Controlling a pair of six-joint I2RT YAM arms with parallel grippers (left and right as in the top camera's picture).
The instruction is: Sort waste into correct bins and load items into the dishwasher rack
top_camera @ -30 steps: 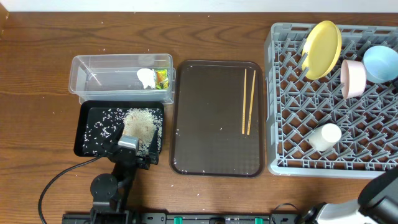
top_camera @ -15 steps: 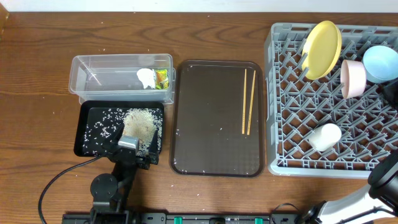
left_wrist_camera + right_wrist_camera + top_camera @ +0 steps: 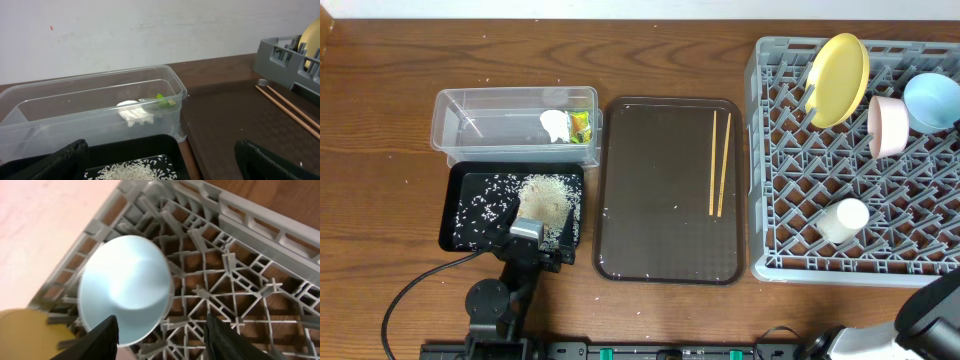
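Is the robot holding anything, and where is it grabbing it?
Nothing. The left gripper and right gripper are both open and empty; the light blue bowl rests in the rack.

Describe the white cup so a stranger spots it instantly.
Start at the big grey dishwasher rack on the table's right side. The yellow plate, pink bowl and light blue bowl stand along its far part; the small white cup lies alone on its side toward the near edge. It is the rack's only all-white piece.
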